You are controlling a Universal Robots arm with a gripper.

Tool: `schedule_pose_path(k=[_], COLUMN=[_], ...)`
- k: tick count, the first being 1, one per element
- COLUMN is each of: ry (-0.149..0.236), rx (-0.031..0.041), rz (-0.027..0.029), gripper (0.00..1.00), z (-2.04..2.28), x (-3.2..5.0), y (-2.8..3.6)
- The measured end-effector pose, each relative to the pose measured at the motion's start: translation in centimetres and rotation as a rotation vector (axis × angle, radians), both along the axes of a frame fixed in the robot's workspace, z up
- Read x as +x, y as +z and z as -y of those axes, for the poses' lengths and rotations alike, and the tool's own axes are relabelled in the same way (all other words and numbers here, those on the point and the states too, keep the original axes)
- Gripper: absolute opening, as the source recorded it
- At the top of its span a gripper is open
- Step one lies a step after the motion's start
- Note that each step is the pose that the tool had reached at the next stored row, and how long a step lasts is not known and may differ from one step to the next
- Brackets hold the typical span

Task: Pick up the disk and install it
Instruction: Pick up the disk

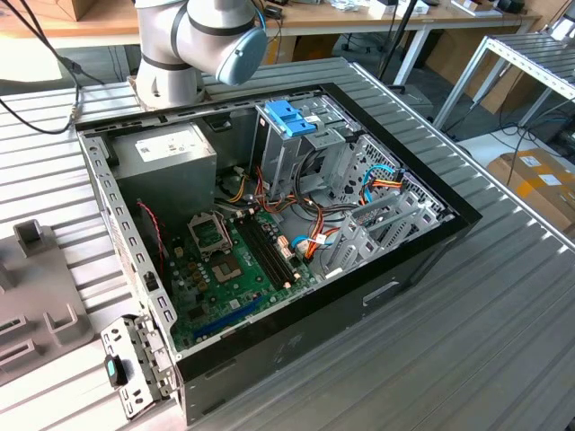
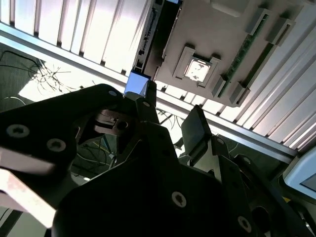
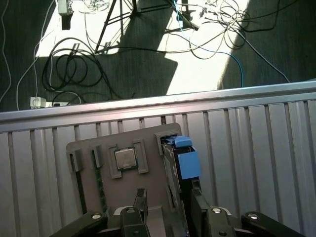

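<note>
both fingers of the black gripper (image 3: 168, 191) apart above the silver blue-railed disk (image 3: 186, 162), edge-up in the grey tray (image 3: 89, 148) by the ribbed table (image 3: 256, 148) edge; we'd centre before squeezing its flat faces.

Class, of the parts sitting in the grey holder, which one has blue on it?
The disk, standing on edge with a blue rail; the square chip and the green memory stick show no blue.

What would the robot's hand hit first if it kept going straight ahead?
Probably the silver hard disk with blue plastic rails, standing on edge in the grey tray before the hand.
</note>
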State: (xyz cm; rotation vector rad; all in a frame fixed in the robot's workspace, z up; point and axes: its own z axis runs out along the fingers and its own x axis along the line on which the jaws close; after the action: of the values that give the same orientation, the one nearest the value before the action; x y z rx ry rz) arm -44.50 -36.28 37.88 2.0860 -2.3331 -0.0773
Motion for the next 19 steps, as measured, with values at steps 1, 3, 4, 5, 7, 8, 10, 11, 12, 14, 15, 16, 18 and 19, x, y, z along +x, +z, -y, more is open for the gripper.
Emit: schedule_pose_path(k=[1, 3, 4, 5, 7, 8, 10, 11, 12, 14, 15, 16, 18, 19], ry=[0.000, 0.000, 0.000, 0.000, 0.000, 0.000, 0.000, 0.000, 0.000, 0.000, 0.000, 0.000, 0.000, 0.000], rx=[0.0000, 0.0000, 0.0000, 0.0000, 0.0000, 0.0000, -0.0001, 0.0000, 0.0000, 0.0000, 0.0000, 0.0000, 0.0000, 0.0000], rz=[0.0000, 0.0000, -0.0001, -0.0001, 0.0000, -0.0001, 0.0000, 0.0000, -0.0001, -0.0001, -0.0001, 0.0000, 0.0000, -0.0001], gripper=[0.48, 0.48, 0.48, 0.48, 0.48, 0.48, 0.48, 0.48, 0.48, 0.48, 0.48, 0.48, 0.48, 0.48], z=[-0.15, -0.29, -0.29, -0.29, -0.29, -0.29, -0.29, -0.29, -0.29, -0.29, -0.29, -0.29, -0.29, -0.29], x=[0.00, -0.38, -0.42, -0.44, -0.48, -0.49, -0.53, -0.54, -0.58, -0.63, -0.64, -0.65, -0.68, -0.70], y=[-0.14, -0.53, -0.55, -0.57, -0.60, -0.61, -0.63, -0.64, -0.67, -0.74, -0.75, -0.76, -0.79, -0.81])
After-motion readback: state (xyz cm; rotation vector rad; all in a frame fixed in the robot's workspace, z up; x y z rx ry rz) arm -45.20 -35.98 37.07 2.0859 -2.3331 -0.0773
